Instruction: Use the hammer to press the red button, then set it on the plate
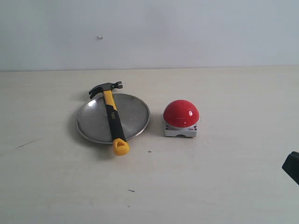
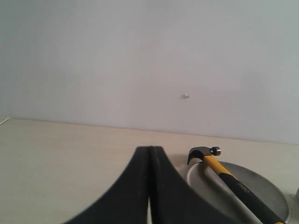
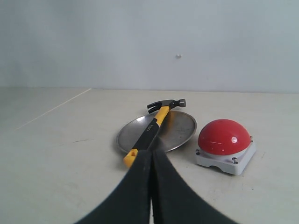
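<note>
Nearest to the cameras, the right fingers point(image 3: 133, 191) and the left fingers point(image 2: 131, 191) are each pressed fully together and hold nothing, well apart from the things on the worktop point(image 1: 210, 186). Next comes the yellow end of the claw hammer point(image 1: 113, 119), which sticks out over the near rim of the metal plate point(image 1: 135, 114). The handle lies across the plate and the dark head passes over its far rim. The red button point(image 1: 181, 113) stands near the plate, on its right side, not touching it. The pictures do not tell if the button was pressed; if not, I judge that the step is to take up the hammer. For this the right fingers should open first, then close across the black part of the handle near the yellow end, so that the head is free to press. The plate may slide under the handle, so the lift should be straight and slow.
</note>
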Controlling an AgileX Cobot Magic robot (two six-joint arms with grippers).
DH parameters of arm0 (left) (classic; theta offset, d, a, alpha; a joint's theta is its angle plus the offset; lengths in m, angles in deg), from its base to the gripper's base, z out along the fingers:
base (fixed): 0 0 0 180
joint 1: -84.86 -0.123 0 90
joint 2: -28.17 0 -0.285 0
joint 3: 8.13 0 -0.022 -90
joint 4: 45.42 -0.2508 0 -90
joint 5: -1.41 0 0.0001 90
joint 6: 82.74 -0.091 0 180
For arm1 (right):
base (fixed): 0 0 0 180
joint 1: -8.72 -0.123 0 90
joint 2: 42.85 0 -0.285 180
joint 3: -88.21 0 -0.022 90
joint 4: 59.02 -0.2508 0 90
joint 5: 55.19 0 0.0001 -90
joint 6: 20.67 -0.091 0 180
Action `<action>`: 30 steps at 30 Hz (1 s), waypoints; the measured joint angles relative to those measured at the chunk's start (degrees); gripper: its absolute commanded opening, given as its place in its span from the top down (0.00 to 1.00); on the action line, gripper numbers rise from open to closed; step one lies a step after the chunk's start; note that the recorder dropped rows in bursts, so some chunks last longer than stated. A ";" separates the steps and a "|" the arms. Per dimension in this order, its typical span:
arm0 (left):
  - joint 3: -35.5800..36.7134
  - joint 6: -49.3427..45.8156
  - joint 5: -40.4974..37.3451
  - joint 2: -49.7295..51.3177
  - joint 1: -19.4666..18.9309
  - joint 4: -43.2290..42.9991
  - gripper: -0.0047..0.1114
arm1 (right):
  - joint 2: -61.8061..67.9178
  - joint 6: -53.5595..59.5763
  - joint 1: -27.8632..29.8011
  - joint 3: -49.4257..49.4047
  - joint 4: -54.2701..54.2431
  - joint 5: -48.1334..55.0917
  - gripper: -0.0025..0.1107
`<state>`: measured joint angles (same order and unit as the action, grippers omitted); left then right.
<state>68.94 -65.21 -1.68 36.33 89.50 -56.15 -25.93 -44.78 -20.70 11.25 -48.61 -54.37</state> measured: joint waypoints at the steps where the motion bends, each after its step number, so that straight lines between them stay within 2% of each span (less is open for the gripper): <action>1: 0.00 -0.17 -0.02 0.00 0.00 0.00 0.96 | 0.00 0.00 0.00 0.00 0.00 0.00 0.98; 24: 0.00 -0.56 -0.11 0.00 0.00 0.09 0.96 | -0.20 0.00 0.13 0.00 0.00 0.00 0.98; 27: 0.00 -0.56 -0.11 0.00 0.00 0.09 0.96 | -0.63 0.00 2.68 0.00 0.00 0.00 0.98; 30: 0.00 -0.56 -0.23 0.00 0.00 0.09 0.96 | -1.34 0.00 8.58 0.00 0.00 0.00 0.98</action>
<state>68.94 -65.77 -1.91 36.33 89.50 -56.06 -27.27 -44.78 -12.12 11.25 -48.61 -54.37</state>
